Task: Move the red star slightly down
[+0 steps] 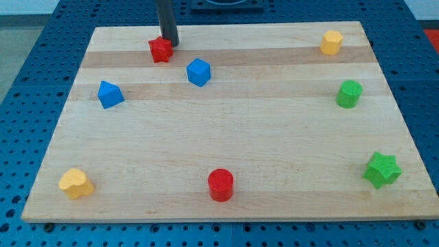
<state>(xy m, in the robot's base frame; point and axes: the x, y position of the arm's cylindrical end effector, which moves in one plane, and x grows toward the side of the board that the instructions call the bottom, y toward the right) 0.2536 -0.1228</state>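
Note:
The red star (160,49) lies near the top edge of the wooden board (226,158), left of centre. My tip (171,44) stands just to the star's upper right, touching or almost touching it. The dark rod rises from there out of the view's top.
A blue cube (198,72) lies just right and below the red star. A blue block (110,95) sits at the left. A yellow heart (75,183) is at bottom left, a red cylinder (221,184) at bottom centre, a green star (381,169) at bottom right, a green cylinder (348,94) at right, a yellow block (331,42) at top right.

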